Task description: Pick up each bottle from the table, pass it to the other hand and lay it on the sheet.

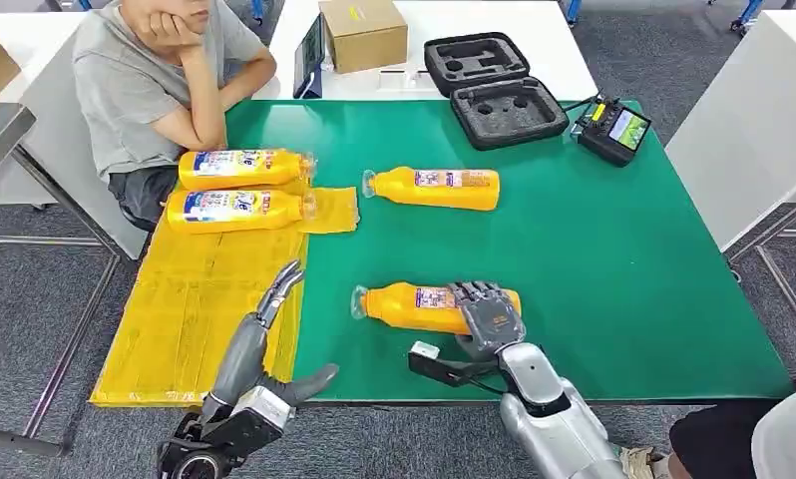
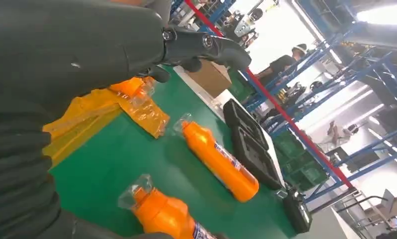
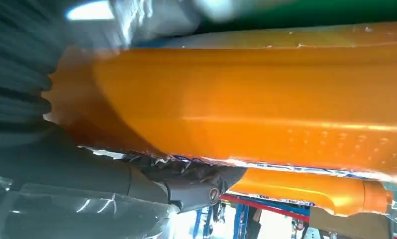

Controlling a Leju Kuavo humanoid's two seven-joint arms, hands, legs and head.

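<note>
The near bottle (image 1: 424, 306) is lying on its side on the green bench (image 1: 613, 269), long axis running left to right, cap end pointed left toward the yellow sheet (image 1: 190, 309). The right hand (image 1: 486, 317) is laid over the bottle's right, base end — fingers draped across the body from the near side. In the right wrist view the orange body (image 3: 246, 104) is pressed close against the palm, so a grip is judged to be closing or just made; whether the bottle has been lifted off the bench cannot be told, and it looks to be resting there.

The left hand (image 1: 264, 384) is held at the near edge of the bench, over the near right part of the sheet, fingers spread apart and nothing in it. It is set just left of the bottle's cap end — and that is the relation the handover turns on: the free neck is pointed straight at the waiting hand, so a short carry leftward along the bottle's own axis would be called for.

A second bottle (image 1: 434, 188) is left on the green farther away, parallel, cap also to the left. Two bottles (image 1: 236, 190) are already laid side by side at the far end of the sheet, near a seated person (image 1: 155, 90).
</note>
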